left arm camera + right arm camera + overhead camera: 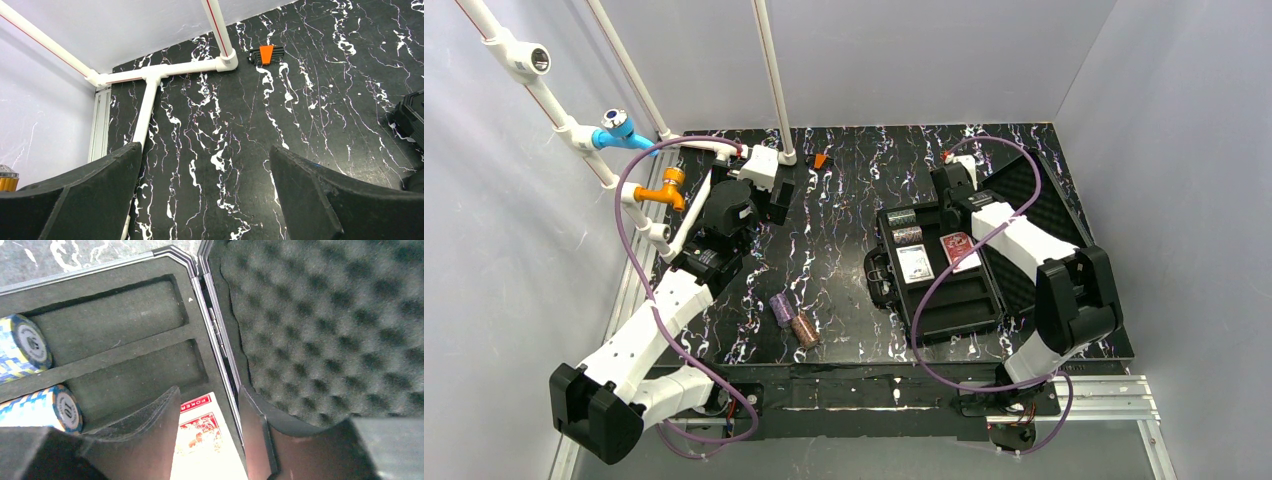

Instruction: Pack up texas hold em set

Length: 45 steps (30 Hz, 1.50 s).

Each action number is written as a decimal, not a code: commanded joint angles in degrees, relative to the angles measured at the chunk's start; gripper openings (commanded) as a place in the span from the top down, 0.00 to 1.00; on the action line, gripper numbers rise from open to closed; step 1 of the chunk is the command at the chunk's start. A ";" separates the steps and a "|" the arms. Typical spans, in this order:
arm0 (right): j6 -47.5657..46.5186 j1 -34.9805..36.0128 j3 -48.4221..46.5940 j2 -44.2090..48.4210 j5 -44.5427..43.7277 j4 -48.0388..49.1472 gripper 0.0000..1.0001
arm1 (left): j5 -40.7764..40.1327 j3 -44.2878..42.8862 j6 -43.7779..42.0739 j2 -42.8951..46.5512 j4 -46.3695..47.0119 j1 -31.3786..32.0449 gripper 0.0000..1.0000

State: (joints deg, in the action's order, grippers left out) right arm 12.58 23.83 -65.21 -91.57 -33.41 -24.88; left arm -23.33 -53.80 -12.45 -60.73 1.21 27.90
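While the case (954, 305) holds two decks (914, 263) (959, 250), two chip stacks (780, 308) (805, 329) lie outside.

Black white-veined table (844, 250). An open black case (954, 305) is lying on the right half, its lid spreading toward the right edge. A purple chip stack (781, 308) and a brown chip stack (805, 330) are lying side by side near the near edge. An orange-and-black tool holder (821, 159) is resting by the far edge, just beside a white pipe frame (150, 95).
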 commanded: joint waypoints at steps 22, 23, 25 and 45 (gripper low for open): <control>6.80 -0.90 2.95 -0.04 -3.08 -1.73 0.62 | -0.31 -0.52 -0.74 -0.12 0.63 0.25 0.01; 6.91 -0.90 3.00 0.17 -3.27 -2.07 0.62 | -0.29 -0.52 -0.78 -0.15 0.61 0.23 0.01; 7.33 -0.90 3.30 0.57 -3.33 -2.45 0.62 | -0.23 -0.56 -0.76 -0.07 0.56 0.22 0.01; 6.70 -1.47 5.14 10.87 1.16 -3.42 0.41 | -0.13 -0.43 -0.74 0.30 0.63 0.24 0.01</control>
State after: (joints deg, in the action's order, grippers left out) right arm 19.11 23.05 -61.95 -85.49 -33.08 -28.14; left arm -23.31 -53.80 -12.88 -61.41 1.21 27.90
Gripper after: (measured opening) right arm 0.615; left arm 0.992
